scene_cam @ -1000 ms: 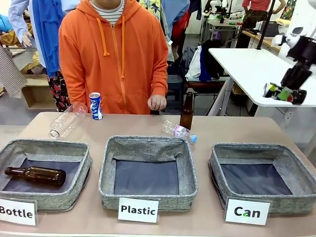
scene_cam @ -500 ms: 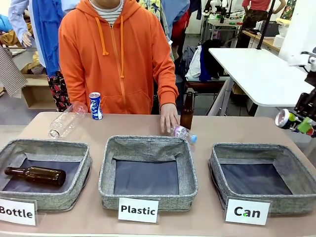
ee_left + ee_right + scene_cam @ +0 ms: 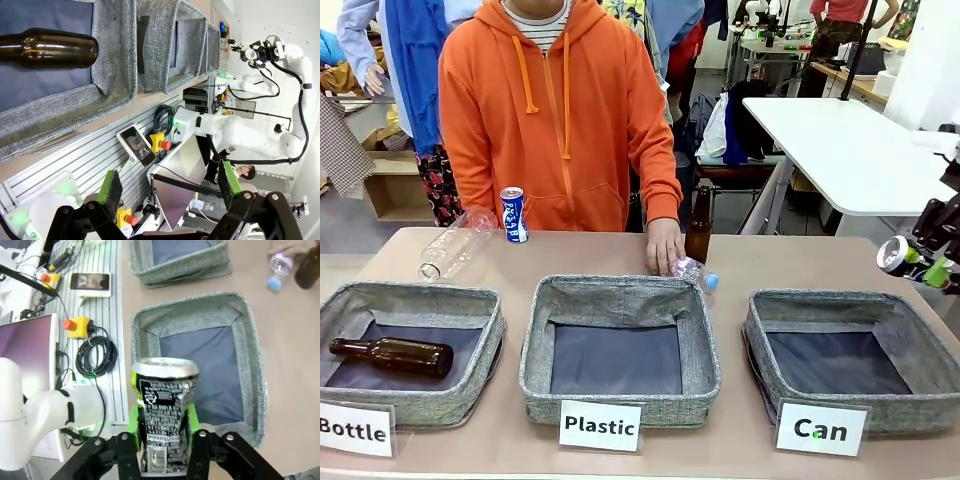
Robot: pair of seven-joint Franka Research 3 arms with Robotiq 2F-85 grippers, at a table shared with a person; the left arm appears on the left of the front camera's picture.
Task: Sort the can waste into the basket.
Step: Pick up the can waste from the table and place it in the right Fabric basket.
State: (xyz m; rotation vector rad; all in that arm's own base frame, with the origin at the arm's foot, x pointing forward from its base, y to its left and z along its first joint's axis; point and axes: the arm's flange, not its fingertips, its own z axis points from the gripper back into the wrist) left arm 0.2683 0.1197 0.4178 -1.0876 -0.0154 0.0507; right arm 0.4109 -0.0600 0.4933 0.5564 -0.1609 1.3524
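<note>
Crushed can (image 3: 165, 410) is clamped between the green pads of the right hand (image 3: 163, 421), over the rim of the Can basket (image 3: 251, 347). Left hand (image 3: 169, 182) is released, empty.

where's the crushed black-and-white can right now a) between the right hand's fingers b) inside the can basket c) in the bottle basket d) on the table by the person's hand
A: the crushed can sits between the fingers of the right hand, off the table.
</note>
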